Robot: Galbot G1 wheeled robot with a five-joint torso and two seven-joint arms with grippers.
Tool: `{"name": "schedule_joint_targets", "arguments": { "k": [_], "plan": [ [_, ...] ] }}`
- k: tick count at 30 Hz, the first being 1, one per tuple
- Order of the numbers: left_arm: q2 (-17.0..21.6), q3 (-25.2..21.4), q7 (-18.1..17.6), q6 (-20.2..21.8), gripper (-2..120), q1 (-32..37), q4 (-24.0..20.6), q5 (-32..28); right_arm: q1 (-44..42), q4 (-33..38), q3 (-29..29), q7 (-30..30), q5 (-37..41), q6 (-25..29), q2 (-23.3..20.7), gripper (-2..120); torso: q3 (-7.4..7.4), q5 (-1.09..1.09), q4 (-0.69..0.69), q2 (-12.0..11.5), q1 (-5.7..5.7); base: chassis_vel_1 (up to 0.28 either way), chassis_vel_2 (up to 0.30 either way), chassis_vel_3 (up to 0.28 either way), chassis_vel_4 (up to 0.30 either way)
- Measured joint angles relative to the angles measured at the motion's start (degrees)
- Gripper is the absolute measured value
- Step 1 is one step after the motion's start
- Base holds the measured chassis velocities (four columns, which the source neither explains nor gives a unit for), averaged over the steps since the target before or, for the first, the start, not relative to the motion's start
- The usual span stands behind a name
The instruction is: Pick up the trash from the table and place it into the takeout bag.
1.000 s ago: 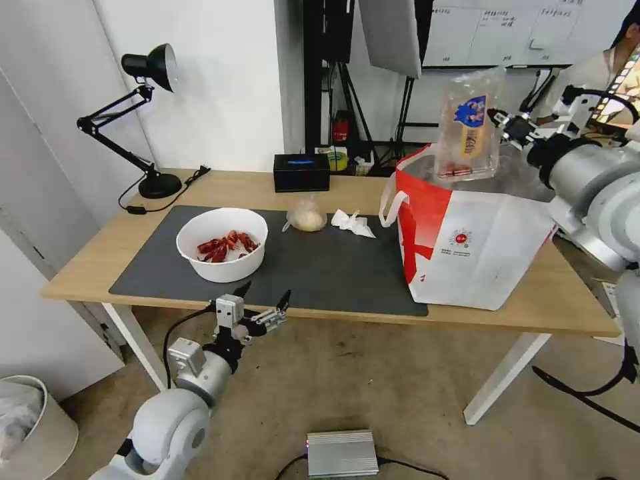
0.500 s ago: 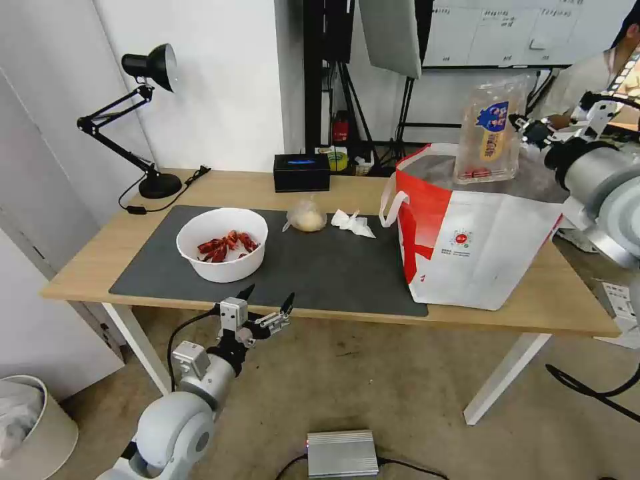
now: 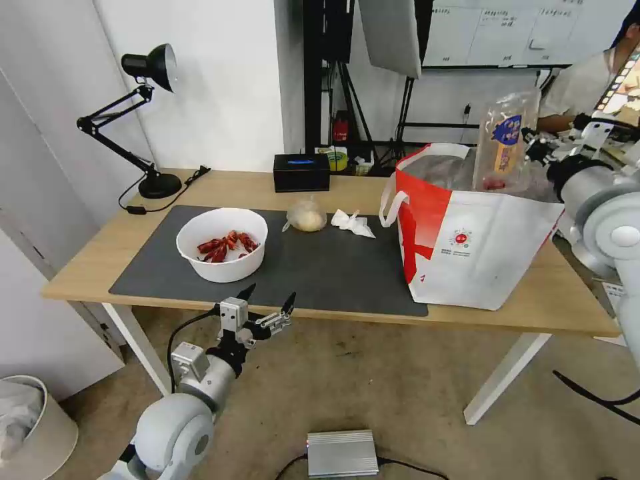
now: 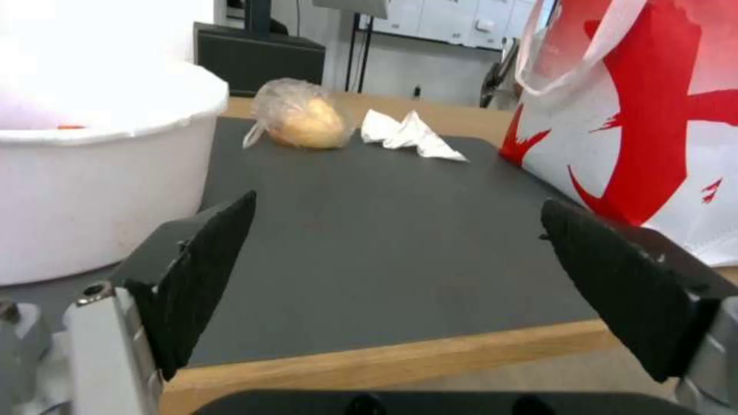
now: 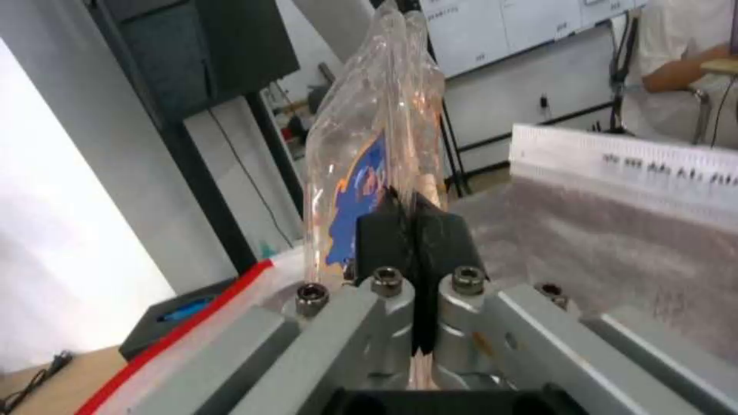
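Right hand [image 3: 533,148]: upper right of the head view, above the far right corner of the takeout bag [image 3: 467,247]; fingers pinched shut on the clear printed plastic packet [image 3: 501,143].
Grip seen close: in the right wrist view the right hand [image 5: 415,230] has its two black pads pressed together on the packet's [image 5: 377,144] thin edge.
Packet: held on edge, long axis running up and down, its lower end dipped inside the bag's open mouth, its upper part standing above the rim.
Key relation: the packet hangs straight over the foil-lined opening, with the bag directly beneath the hand; I judge that a release or a short descent would land it inside.
Left hand [image 3: 267,308]: lower left of centre in the head view, just below the near edge of the surface [image 3: 100,253], fingers spread wide and holding nothing.
Left wrist view: the left hand [image 4: 400,282] faces across the dark mat toward the remaining trash.
Bowl of crayfish shells [image 3: 222,243]: on the mat, left of centre, closest to the left hand.
Knotted clear bag [image 3: 306,216]: mid-mat, farther back.
Crumpled tissue [image 3: 352,223]: just right of the knotted bag, apart from the takeout bag.
Nearer arm for these three: the left, by my judgement.
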Motion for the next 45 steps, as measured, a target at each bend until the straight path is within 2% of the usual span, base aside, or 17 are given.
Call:
{"name": "schedule_joint_targets", "arguments": {
  "k": [11, 14, 15, 17, 18, 22, 23, 24, 26, 27, 29, 30, 32, 33, 36, 40, 45],
  "plan": [
    [0.65, 0.24, 0.0, -0.07, 100, -0.5, 0.38, -0.14, -0.85, 0.24, -0.15, 0.6, 0.56, -0.19, 1.26, 0, 0.0, 0.0, 0.0, 0.0, 0.0, 0.0, 0.0, 0.0, 0.0],
    [0.73, 0.55, 0.0, -0.1, 100, -0.68, 0.62, -0.17, -1.29, 0.61, -0.02, 0.62, 0.74, -0.23, 1.32, 11, 0.0, -0.01, 0.0, 0.0, 0.0, 0.0, 0.0, 0.0, 0.0],
    [0.73, 0.55, 0.0, -0.1, 100, -0.68, 0.62, -0.17, -1.29, 0.61, -0.02, 0.62, 0.74, -0.23, 1.32, 11, 0.0, -0.01, 0.0, 0.0, 0.0, 0.0, 0.0, 0.0, 0.0],
    [0.78, 0.76, 0.0, -0.1, 100, -0.88, 0.77, -0.15, -1.57, 0.93, 0.12, 0.64, 0.87, -0.28, 1.3, 21, 0.0, 0.0, 0.0, 0.0, 0.0, 0.0, 0.0, 0.0, 0.0],
    [0.78, 0.76, 0.0, -0.1, 100, -0.88, 0.77, -0.15, -1.57, 0.93, 0.12, 0.64, 0.87, -0.28, 1.3, 21, 0.0, 0.0, 0.0, 0.0, 0.0, 0.0, 0.0, 0.0, 0.0],
    [0.86, 1.06, 0.0, -0.1, 100, -1.25, 0.94, -0.06, -1.67, 1.12, 0.31, 0.79, 0.96, -0.34, 1.23, 36, 0.0, 0.0, 0.0, 0.0, 0.0, 0.0, 0.0, 0.0, 0.0],
    [0.86, 1.16, 0.0, -0.1, 100, -1.36, 1.01, -0.05, -1.72, 1.21, 0.37, 0.84, 1.01, -0.36, 1.14, 43, 0.0, 0.0, 0.0, 0.0, 0.0, 0.0, 0.0, 0.0, 0.0],
    [0.86, 1.16, 0.0, -0.1, 100, -1.36, 1.01, -0.05, -1.72, 1.21, 0.37, 0.84, 1.01, -0.36, 1.14, 43, 0.0, 0.0, 0.0, 0.0, 0.0, 0.0, 0.0, 0.0, 0.0],
    [0.81, 1.18, -0.02, -0.08, 100, -1.4, 1.02, -0.03, -1.76, 1.44, 0.52, 0.86, 1.27, -0.38, 0.89, 54, 0.0, 0.0, 0.0, 0.0, 0.0, 0.0, 0.0, 0.0, 0.0],
    [0.81, 1.18, -0.02, -0.08, 100, -1.4, 1.02, -0.03, -1.76, 1.44, 0.52, 0.86, 1.27, -0.38, 0.89, 54, 0.0, 0.0, 0.0, 0.0, 0.0, 0.0, 0.0, 0.0, 0.0],
    [0.78, 1.08, -0.04, -0.07, 100, -1.4, 0.99, -0.03, -1.73, 1.71, 0.61, 0.86, 1.82, -0.45, 0.56, 66, 0.0, 0.0, 0.0, 0.0, 0.0, 0.0, 0.0, 0.0, 0.0],
    [0.78, 1.08, -0.04, -0.07, 100, -1.4, 0.99, -0.03, -1.73, 1.71, 0.61, 0.86, 1.82, -0.45, 0.56, 66, 0.0, 0.0, 0.0, 0.0, 0.0, 0.0, 0.0, 0.0, 0.0],
    [0.76, 0.8, -0.05, -0.07, 100, -1.25, 0.69, -0.03, -1.64, 2.01, 0.68, 0.86, 2.2, -0.49, 0.35, 76, 0.0, 0.0, 0.0, 0.0, 0.0, 0.0, 0.0, 0.0, 0.0],
    [0.76, 0.8, -0.05, -0.07, 100, -1.25, 0.69, -0.03, -1.64, 2.01, 0.68, 0.86, 2.2, -0.49, 0.35, 76, 0.0, 0.0, 0.0, 0.0, 0.0, 0.0, 0.0, 0.0, 0.0],
    [0.64, 0.34, -0.07, -0.07, 100, -0.8, 0.32, -0.02, -1.83, 2.79, 0.91, 0.72, 3.42, -0.5, 0.29, 91, 0.0, 0.0, 0.0, 0.0, 0.0, 0.0, 0.0, 0.0, 0.0],
    [0.58, -0.34, -0.1, -0.06, 100, -0.23, -0.23, 0.02, -2.48, 5.09, 1.63, 0.54, 6.98, -0.44, 0.17, 100, 0.0, 0.0, 0.0, 0.0, 0.0, 0.0, 0.0, 0.0, 0.0],
    [0.58, -1.11, -0.13, -0.12, 100, 0.44, -0.85, 0.02, -3.24, 8.4, 2.03, 0.39, 9.91, -0.44, -0.66, 100, 0.0, -0.01, 0.0, 0.0, 0.0, 0.0, 0.0, 0.0, 0.0]
  ]
}}
